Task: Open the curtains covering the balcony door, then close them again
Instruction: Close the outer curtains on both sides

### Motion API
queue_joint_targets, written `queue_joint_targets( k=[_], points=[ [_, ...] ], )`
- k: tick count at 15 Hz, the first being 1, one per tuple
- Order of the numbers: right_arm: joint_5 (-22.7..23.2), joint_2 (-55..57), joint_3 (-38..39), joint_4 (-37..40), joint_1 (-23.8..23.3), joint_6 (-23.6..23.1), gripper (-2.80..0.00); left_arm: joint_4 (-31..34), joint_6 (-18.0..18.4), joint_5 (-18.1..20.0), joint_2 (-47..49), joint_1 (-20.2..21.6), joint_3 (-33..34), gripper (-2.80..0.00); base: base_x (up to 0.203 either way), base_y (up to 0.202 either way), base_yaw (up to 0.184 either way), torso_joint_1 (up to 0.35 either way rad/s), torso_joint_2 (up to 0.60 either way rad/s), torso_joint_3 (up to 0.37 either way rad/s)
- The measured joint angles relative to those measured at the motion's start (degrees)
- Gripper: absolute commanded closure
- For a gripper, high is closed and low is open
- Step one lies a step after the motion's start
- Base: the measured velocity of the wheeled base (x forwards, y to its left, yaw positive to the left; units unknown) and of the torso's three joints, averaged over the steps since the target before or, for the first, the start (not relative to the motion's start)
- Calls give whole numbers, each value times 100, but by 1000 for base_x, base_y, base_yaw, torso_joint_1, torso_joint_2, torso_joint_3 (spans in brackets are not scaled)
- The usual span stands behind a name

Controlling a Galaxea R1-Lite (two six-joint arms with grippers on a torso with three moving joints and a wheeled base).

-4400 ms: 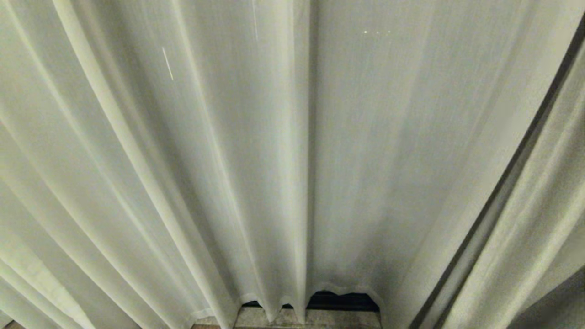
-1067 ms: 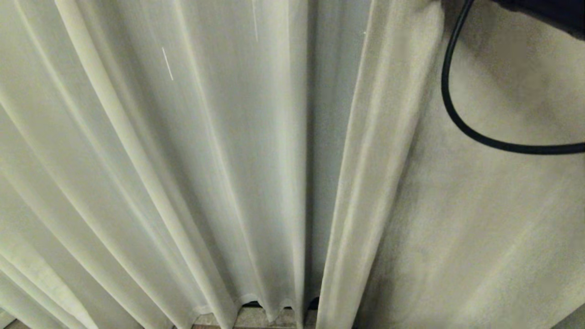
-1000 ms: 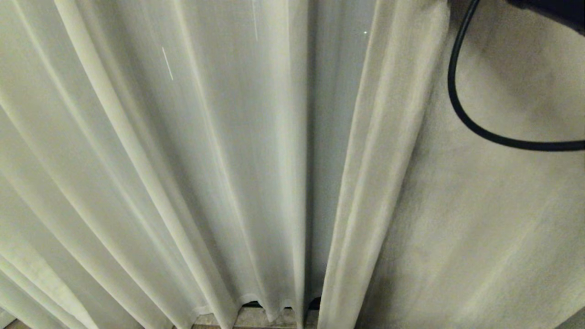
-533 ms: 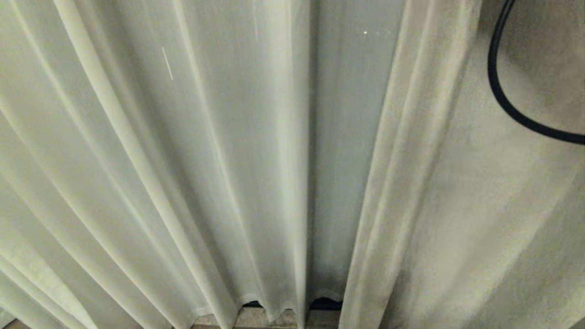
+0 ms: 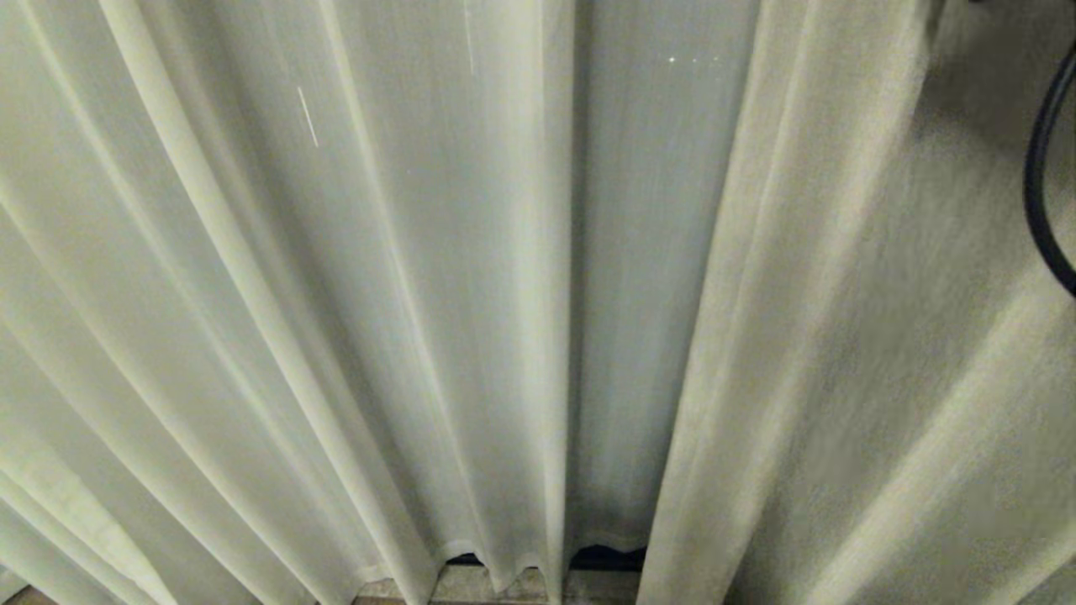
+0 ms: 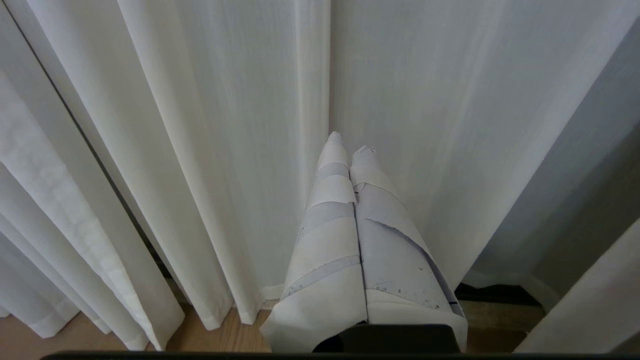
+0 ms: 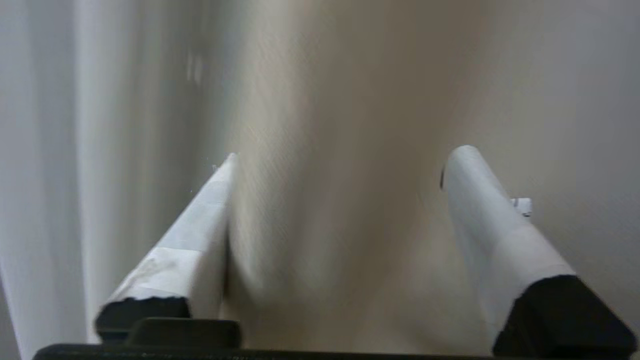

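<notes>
Two curtains (image 5: 841, 336) hang vertically; right gripper (image 7: 340, 165) jaws apart, seemingly empty.

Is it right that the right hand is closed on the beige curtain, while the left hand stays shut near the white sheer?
Not quite. In the right wrist view the right hand is open, its fingers spread apart before the beige curtain, gripping nothing. The rest is right: the left hand is shut near the white sheer.
</notes>
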State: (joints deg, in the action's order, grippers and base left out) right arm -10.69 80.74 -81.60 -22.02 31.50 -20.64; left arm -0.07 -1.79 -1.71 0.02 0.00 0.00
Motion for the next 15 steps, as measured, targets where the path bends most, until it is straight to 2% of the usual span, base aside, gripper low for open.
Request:
queue_joint_targets(
  k=[4, 14, 15],
  points=[
    [13, -831, 1215, 2, -215, 5, -280, 0, -2, 3, 0, 0, 0, 0, 0, 0, 0, 0, 0, 0],
    [7, -2902, 4554, -212, -254, 269, -280, 0, 0, 2, 0, 0, 0, 0, 0, 0, 0, 0, 0, 0],
    [2, -3031, 4859, -334, -261, 278, -100, 0, -2, 4, 0, 0, 0, 0, 0, 0, 0, 0, 0, 0]
  ],
)
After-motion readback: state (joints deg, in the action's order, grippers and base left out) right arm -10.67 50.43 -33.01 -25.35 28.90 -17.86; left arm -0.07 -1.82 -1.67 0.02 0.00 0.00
